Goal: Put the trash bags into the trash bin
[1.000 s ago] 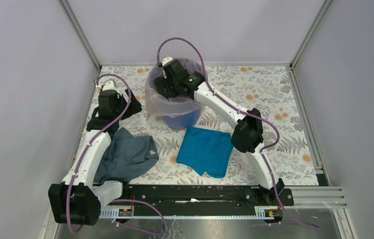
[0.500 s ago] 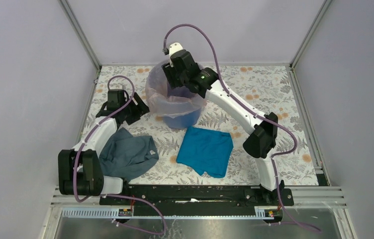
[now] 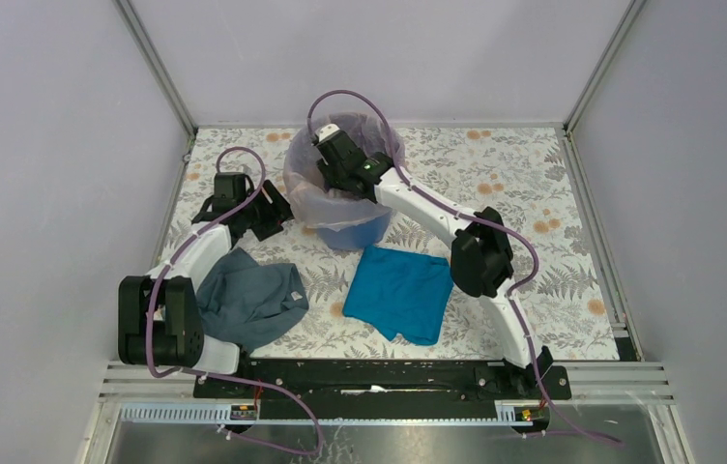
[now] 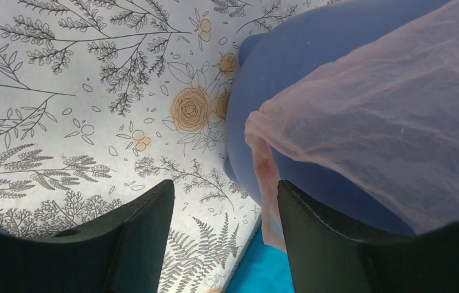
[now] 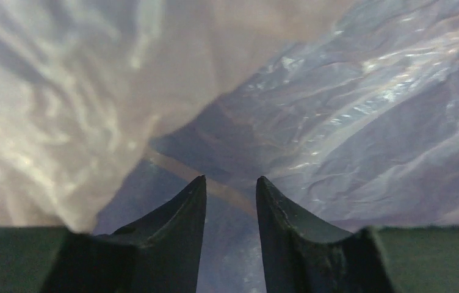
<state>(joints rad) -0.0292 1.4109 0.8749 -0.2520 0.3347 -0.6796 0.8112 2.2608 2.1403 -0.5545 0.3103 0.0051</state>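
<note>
Locating trash bin: the trash bin [image 3: 352,232], blue, stands upright at the far middle of the table [image 3: 534,184], on the floral cover. From above only its lower wall shows below the plastic.
Trash bag: a thin, translucent pinkish trash bag [image 3: 306,188] sits in the bin mouth. It is draped over the rim and hangs down the outer wall on the left and near sides.
Right gripper: the right gripper [image 5: 230,186] reaches in from the right, down inside the bin mouth. Its wrist view shows only crinkled bag film ahead.
Right jaws: a narrow gap, tips apart, with nothing seen between the tips. The film lies beyond them; whether they touch it cannot be told.
Left gripper: the left gripper [image 4: 224,241] sits low, just left of the bin, facing its outer wall.
Left jaws: wide apart and holding nothing, with the floral cover showing through the gap. The hanging bag hem ends just beside one of the fingers [image 4: 325,244]; contact cannot be told.
Teal cloth: the teal cloth [image 3: 400,292] lies flat on the near side of the bin, just beside its base.
Grey cloth: the grey cloth [image 3: 248,302] lies crumpled at near left, beside the left arm.
</note>
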